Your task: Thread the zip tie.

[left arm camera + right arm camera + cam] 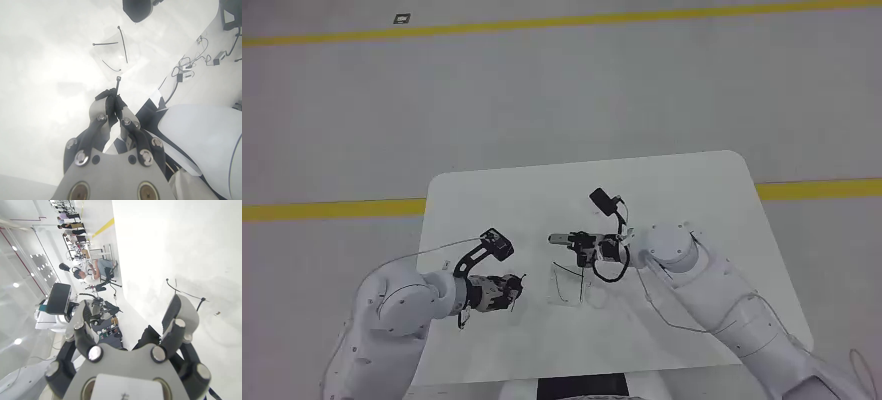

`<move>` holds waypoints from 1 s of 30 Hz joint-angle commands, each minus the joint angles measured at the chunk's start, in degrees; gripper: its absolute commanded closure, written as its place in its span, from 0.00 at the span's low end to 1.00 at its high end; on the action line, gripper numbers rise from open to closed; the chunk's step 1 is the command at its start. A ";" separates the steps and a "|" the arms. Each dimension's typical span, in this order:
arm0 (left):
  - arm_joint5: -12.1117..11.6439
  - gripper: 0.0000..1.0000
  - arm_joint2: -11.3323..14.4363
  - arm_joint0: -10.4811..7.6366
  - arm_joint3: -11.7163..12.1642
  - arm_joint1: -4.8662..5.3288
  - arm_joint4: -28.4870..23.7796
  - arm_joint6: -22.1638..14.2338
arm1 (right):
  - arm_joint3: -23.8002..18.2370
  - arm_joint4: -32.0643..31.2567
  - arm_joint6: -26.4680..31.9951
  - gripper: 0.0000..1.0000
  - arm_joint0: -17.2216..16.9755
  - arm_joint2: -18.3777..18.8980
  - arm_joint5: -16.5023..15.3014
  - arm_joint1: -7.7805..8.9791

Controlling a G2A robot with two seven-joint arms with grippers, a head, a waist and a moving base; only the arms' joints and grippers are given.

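Note:
My left gripper (113,97) is shut on a black zip tie (117,85), whose square head sticks out past the fingertips. In the top view this gripper (514,290) hovers over the front left of the white table (692,190). Three loose black zip ties lie beyond it: a long one (123,43), a short one (105,44) and a curved one (110,66). My right gripper (560,239) stands open with nothing between its fingers, just behind those ties (567,275). From the right wrist, the open gripper (130,306) has loose zip ties (189,294) past one finger (175,306).
The loose ties rest on what looks like a clear plastic sheet (113,55). The table's rounded front edge is near both arms. Cables and small boxes (186,73) lie on the floor beside the table. The table's back half is bare white surface.

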 commanded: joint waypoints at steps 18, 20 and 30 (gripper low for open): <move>0.00 1.00 6.29 -3.32 0.79 4.45 4.67 1.79 | 6.32 10.67 11.82 0.00 2.66 -2.82 -5.95 -0.91; 0.00 1.00 7.10 -3.60 0.60 5.37 3.54 2.29 | 6.32 10.67 11.82 0.00 2.66 -2.82 -5.95 -0.91; 0.00 1.00 7.49 -3.75 0.48 5.80 3.42 2.30 | 6.85 11.12 10.80 0.00 2.66 -4.78 -5.87 -1.37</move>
